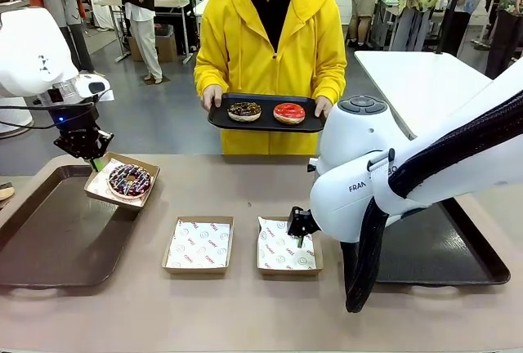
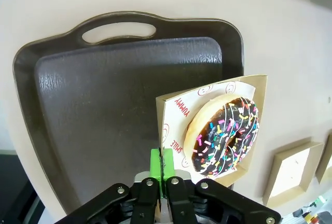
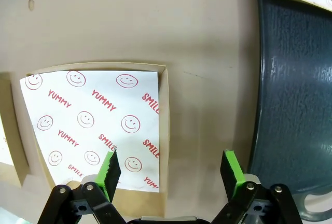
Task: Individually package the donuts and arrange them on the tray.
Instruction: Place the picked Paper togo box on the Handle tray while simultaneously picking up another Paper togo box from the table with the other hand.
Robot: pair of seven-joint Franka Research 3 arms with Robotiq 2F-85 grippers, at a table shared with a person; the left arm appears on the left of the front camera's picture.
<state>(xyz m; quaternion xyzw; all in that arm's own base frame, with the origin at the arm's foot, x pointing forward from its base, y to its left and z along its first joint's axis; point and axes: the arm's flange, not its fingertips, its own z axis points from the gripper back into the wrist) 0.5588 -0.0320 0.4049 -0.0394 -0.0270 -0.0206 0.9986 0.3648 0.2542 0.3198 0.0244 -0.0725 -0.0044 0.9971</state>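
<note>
Left gripper is clamped on the edge of a box, tilted over the brown tray's right rim, the sprinkled donut lying inside it. Well right of that tray the right gripper hangs, jaws spread, over an empty box, one finger above its paper. Beyond the tray a person holds a black tray with the crumb donut and red donut.

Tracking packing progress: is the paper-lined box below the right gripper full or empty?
Empty: the box holds just its smiley-printed paper liner, nothing on it; the open right gripper straddles its edge.
</note>
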